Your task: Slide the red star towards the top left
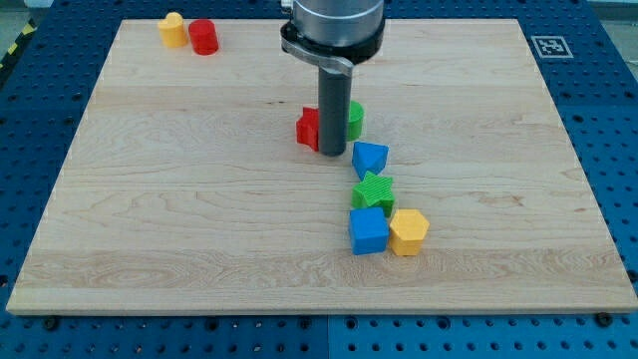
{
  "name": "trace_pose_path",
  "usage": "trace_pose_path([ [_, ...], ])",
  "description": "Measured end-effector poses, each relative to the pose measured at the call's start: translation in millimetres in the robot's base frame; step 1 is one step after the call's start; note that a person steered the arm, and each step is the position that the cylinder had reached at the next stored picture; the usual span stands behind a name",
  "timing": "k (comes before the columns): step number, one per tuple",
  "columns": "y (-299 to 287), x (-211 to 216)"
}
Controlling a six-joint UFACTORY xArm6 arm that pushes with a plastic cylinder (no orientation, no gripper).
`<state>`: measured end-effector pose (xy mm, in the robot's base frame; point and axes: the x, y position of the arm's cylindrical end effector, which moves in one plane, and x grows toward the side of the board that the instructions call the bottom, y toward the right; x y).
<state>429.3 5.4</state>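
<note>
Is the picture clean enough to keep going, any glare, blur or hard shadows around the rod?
Camera view: even, soft lighting, no glare on the wooden board; blocks sharp, shadows faint. The camera view's one problem is occlusion: my tip and rod cover part of the red star and most of the green block behind.

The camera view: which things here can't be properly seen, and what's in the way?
- Red star: its right part is hidden behind the dark rod.
- Green block: mostly hidden by the rod, so its shape is unclear.
- My tip: whether it touches the red star cannot be told.
- The arm above the rod: cut off by the view's top edge.
</note>
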Motion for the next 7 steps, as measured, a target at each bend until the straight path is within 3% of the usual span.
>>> trace_pose_path([
  [3,-69.3,-69.1],
  [5,-77.1,-106.4],
  [7,-109.0,-109.1],
])
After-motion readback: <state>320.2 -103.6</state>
